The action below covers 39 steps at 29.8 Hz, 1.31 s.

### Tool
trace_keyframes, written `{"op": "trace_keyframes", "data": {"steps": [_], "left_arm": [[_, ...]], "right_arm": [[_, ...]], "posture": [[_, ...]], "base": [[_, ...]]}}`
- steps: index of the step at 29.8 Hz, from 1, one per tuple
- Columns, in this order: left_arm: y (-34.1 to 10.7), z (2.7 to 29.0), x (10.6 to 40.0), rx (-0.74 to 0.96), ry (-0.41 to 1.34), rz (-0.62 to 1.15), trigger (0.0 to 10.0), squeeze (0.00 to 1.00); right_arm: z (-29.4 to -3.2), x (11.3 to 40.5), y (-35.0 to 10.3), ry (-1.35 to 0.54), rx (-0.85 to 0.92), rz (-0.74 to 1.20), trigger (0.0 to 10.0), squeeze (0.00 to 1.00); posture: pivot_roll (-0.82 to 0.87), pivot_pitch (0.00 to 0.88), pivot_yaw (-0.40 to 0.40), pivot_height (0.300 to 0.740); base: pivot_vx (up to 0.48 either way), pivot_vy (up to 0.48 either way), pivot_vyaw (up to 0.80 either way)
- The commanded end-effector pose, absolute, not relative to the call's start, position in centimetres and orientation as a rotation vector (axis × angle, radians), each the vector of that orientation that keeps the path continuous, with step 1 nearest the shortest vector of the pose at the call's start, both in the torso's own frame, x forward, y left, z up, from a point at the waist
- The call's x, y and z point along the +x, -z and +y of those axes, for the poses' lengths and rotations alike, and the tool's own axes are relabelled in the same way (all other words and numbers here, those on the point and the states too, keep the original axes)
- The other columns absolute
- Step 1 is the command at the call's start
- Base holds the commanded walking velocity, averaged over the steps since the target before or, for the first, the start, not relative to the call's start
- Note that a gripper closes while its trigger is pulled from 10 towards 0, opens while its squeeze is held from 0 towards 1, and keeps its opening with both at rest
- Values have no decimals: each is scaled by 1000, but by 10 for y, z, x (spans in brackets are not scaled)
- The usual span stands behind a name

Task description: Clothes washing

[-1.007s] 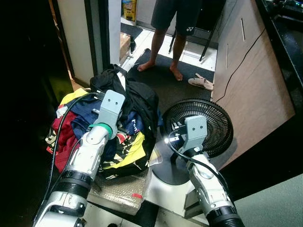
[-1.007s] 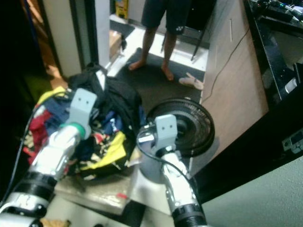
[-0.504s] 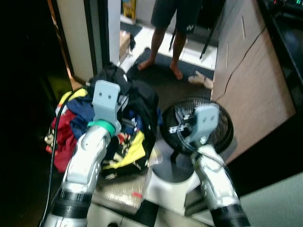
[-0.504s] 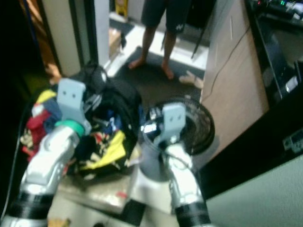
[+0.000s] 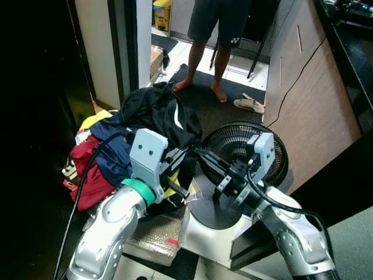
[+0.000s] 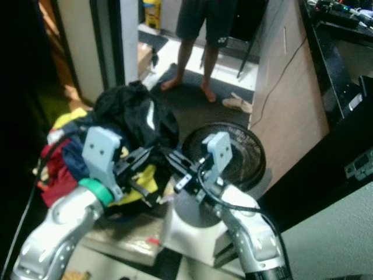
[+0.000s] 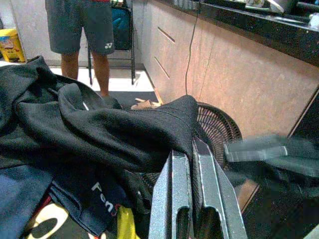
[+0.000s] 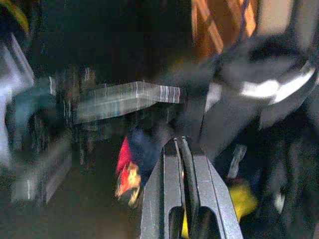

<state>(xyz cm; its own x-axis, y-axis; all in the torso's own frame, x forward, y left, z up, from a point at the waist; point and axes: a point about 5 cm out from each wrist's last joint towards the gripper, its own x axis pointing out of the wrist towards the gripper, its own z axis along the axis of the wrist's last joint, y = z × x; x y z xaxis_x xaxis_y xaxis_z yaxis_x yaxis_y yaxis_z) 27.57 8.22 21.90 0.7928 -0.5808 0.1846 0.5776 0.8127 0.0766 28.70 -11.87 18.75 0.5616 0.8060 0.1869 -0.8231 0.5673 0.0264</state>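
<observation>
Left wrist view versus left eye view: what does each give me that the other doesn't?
Left wrist view: white lettering on a navy garment, the black countertop above the cabinets, and the left end effector close up, fingers together at the black garment's edge.

Left eye view: the green ring on the left wrist and the bubble-wrap package below the pile.

Both: the black garment on top of the pile, the fan and the person's legs.
</observation>
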Motion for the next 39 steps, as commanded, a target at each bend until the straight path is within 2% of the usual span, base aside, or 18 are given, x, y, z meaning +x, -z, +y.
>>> {"op": "trace_keyframes", "data": {"steps": [1,2,6,7,15,20,21,23,24,25,28,29,30,32,33,36,39], "left_arm": [[-222,81,274,21,626,-203,10000,0],[-222,81,276,27,613,-201,10000,0],[-221,81,276,28,604,-193,10000,0],[-220,81,277,28,604,-189,10000,0],[-218,79,280,30,597,-171,10000,0],[-220,80,283,32,584,-169,10000,0],[-221,80,284,33,574,-171,10000,0],[-221,80,284,33,574,-171,10000,0],[-222,80,286,34,566,-173,10000,0],[-222,80,286,34,566,-173,10000,0],[-225,81,288,34,545,-180,10000,0],[-225,81,288,34,545,-180,10000,0],[-225,82,288,36,537,-181,10000,0],[-225,83,289,37,529,-183,10000,0],[-226,83,289,38,520,-185,10000,0],[-227,84,290,38,512,-187,10000,0],[-228,84,291,38,500,-190,10000,0]], "right_arm": [[-129,282,-175,-973,114,-87,10000,0],[-142,278,-164,-944,68,-27,10000,0],[-152,275,-162,-904,41,4,10000,0],[-157,274,-160,-888,36,20,10000,1000],[-172,277,-153,-825,-41,54,10000,1000],[-168,295,-150,-791,-185,57,10000,1000],[-166,308,-150,-748,-263,45,10000,1000],[-166,308,-150,-748,-263,45,10000,1000],[-163,322,-152,-693,-298,28,10000,1000],[-163,322,-152,-693,-298,28,10000,1000],[-132,354,-166,-701,-309,-32,10000,1000],[-132,354,-166,-701,-309,-32,10000,1000],[-119,359,-169,-734,-288,-39,10000,1000],[-110,362,-170,-759,-276,-42,10000,1000],[-101,364,-172,-786,-263,-44,10000,0],[-92,366,-173,-812,-252,-46,10000,0],[-67,365,-178,-955,-187,-49,10000,0]], "posture": [[66,100,-55,740],[57,103,-58,740],[55,103,-57,740],[45,110,-55,740],[36,117,-45,740],[49,120,-44,740],[60,122,-48,740],[60,122,-48,740],[67,124,-49,740],[67,124,-49,740],[88,131,-58,740],[88,131,-58,740],[93,132,-61,740],[97,133,-64,740],[108,137,-71,740],[108,137,-71,740],[121,142,-85,740]], "base": [[0,0,0],[0,0,0],[0,0,0],[0,0,0],[0,0,0],[0,0,0],[0,0,0],[0,0,0],[0,0,0],[0,0,0],[0,0,0],[0,0,0],[0,0,0],[0,0,0],[0,0,0],[0,0,0],[0,0,0]]}}
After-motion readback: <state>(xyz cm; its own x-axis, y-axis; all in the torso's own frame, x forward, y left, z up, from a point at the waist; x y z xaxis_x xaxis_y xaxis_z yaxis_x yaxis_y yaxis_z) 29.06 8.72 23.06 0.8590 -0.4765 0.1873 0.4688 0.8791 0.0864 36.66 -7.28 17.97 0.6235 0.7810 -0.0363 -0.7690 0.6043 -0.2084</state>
